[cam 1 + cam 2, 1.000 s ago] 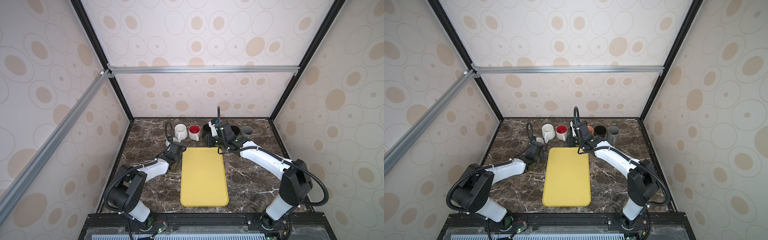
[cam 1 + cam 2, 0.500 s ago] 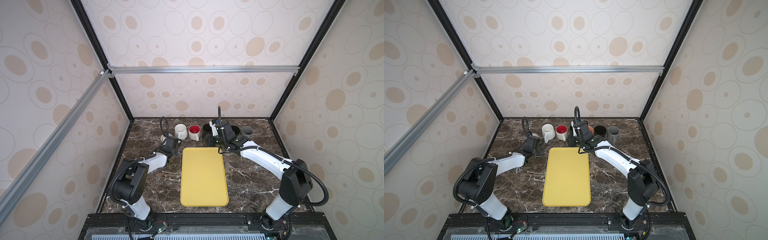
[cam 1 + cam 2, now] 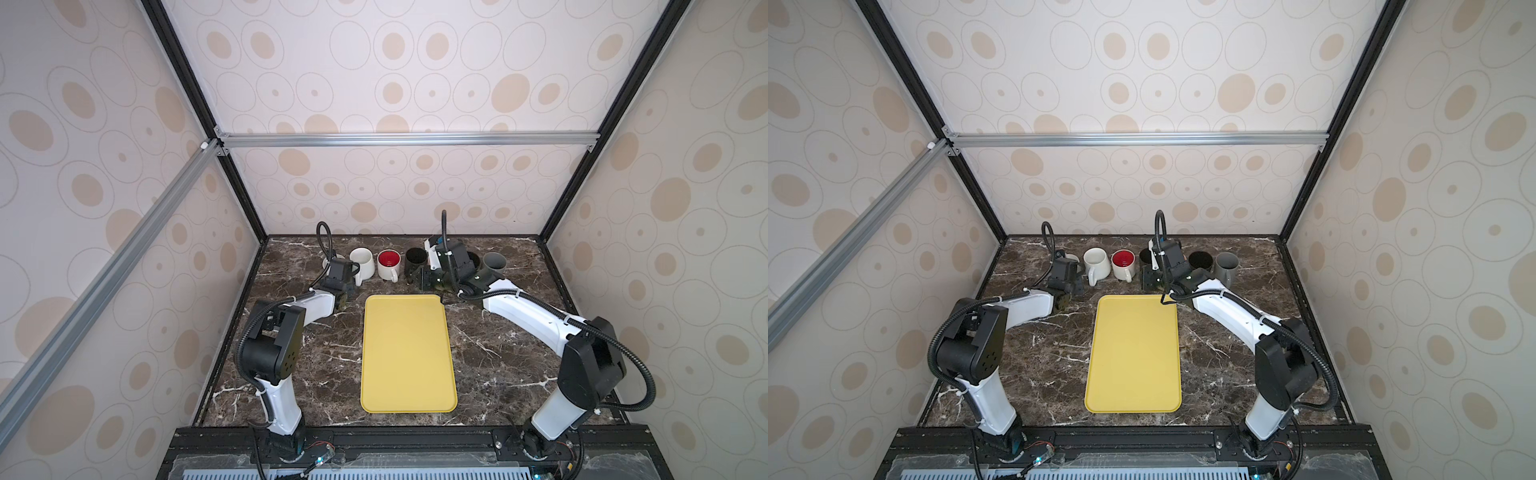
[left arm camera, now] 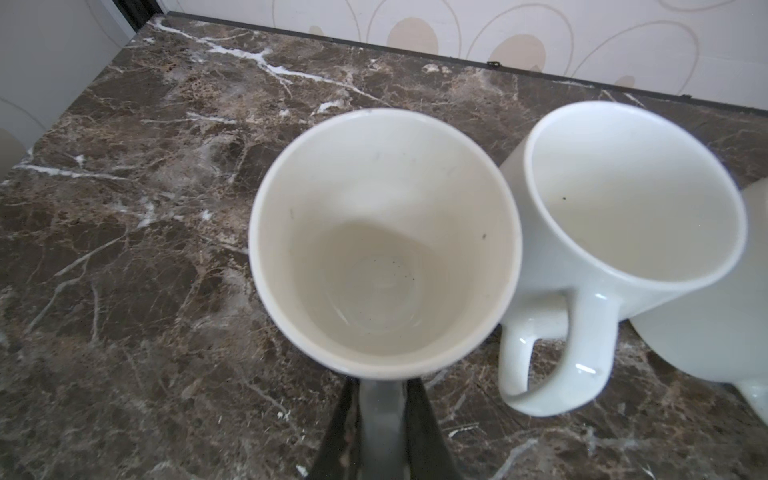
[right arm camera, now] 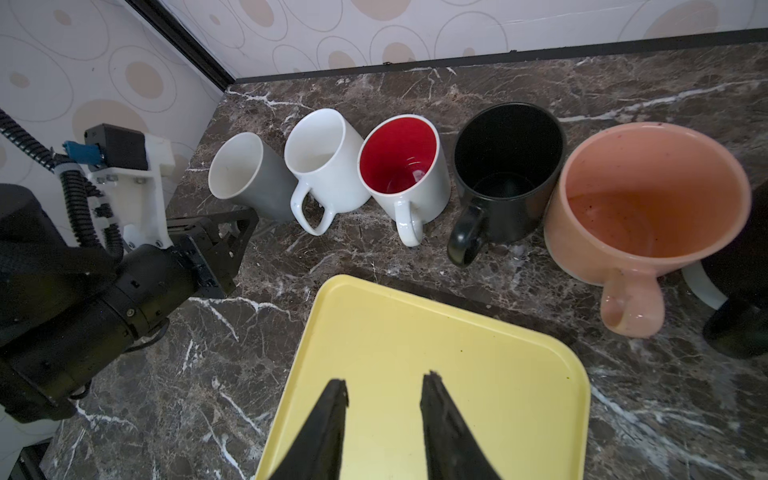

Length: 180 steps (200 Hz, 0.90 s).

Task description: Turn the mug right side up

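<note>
The mug (image 4: 374, 257) is grey outside and cream inside. It is mouth up at the left end of a row of mugs by the back wall, mostly hidden behind my left arm in both top views (image 3: 328, 262) (image 3: 1074, 258). The right wrist view shows the mug (image 5: 249, 174) close beside a white mug (image 5: 324, 162). My left gripper (image 4: 382, 384) is shut on the mug's grey handle (image 4: 380, 411). My right gripper (image 5: 384, 382) is open and empty over the far end of the yellow tray (image 5: 415, 332).
To the right of the grey mug stand a white mug (image 3: 361, 262), a red-lined mug (image 3: 389, 264), a black mug (image 5: 507, 166) and a pink mug (image 5: 648, 208), all mouth up. A grey cup (image 3: 494, 264) ends the row. The yellow tray (image 3: 407, 353) lies mid-table.
My left arm has swung from the tray's far left corner towards the back left, up to the left end of the mug row. The right arm has moved slightly to the right.
</note>
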Each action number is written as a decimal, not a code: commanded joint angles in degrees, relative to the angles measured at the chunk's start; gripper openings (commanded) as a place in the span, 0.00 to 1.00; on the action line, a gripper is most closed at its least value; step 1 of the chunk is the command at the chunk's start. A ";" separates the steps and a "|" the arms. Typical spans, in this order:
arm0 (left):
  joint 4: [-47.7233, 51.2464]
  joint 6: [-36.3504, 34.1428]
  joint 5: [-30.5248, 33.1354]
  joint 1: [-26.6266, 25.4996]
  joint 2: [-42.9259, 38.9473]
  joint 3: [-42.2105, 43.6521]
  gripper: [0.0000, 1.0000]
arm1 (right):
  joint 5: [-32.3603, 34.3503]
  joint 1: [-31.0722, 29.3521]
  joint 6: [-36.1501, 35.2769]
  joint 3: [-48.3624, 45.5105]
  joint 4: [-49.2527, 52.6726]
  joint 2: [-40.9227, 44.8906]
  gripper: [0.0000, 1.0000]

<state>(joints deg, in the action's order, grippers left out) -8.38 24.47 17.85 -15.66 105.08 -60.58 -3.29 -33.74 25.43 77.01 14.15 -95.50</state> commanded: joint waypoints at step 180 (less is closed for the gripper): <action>1.22 -2.75 1.51 1.10 -21.05 4.48 1.00 | 4.19 1.44 -5.52 0.00 8.56 8.41 0.42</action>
<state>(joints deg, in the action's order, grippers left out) -8.03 21.67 16.64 -14.44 93.34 -58.48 -2.96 -33.10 23.33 77.01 18.61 -93.54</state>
